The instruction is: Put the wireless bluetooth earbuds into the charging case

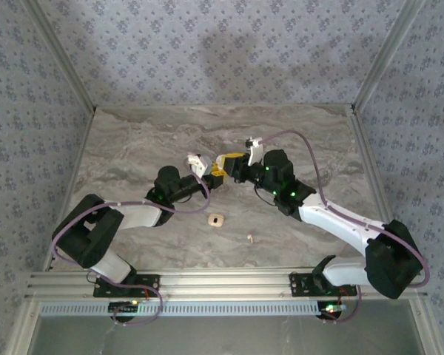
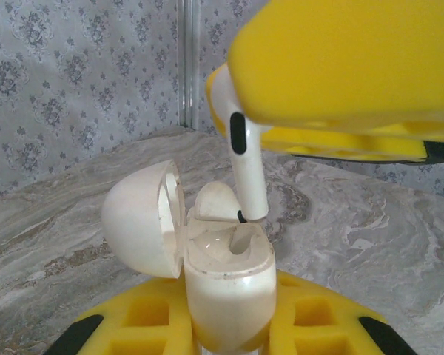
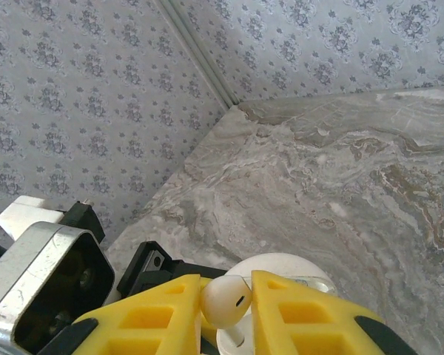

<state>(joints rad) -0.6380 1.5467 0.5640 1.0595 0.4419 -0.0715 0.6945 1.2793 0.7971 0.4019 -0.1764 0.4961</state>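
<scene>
- Marble-patterned grey tabletop (image 1: 133, 148) carries everything, with flowered grey walls on three sides.
- Two arms, black and white, reach in from the near edge and meet above the middle of the tabletop.
- The left hand (image 1: 215, 177) has its yellow fingers (image 2: 318, 325) clamped on the lower body of one white charging case (image 2: 226, 285), holding it upright above the tabletop.
- The right hand (image 3: 226, 314) is clamped on the rounded head of one white earbud (image 3: 223, 298), a yellow finger (image 3: 303, 314) pressing on either side of it. From above, this hand (image 1: 231, 161) sits just beside the left one, almost touching it.
- The case's lid (image 2: 140, 218) is swung open to the left, so the hollow sockets inside face up.
- One round tan puck (image 1: 217, 220) lies flat on the tabletop, nearer the arm bases and well apart from both hands.
- The held earbud (image 2: 246, 166) hangs stem down, slightly tilted, its white tip right at the mouth of the near socket. Whether it touches the rim cannot be told.
- A whitish rounded shape (image 2: 214, 201) sits at the back of the case; it is too unclear to say whether it is a second earbud.
- One tiny whitish piece (image 1: 249, 238) lies loose on the tabletop, near the puck and to its right.
</scene>
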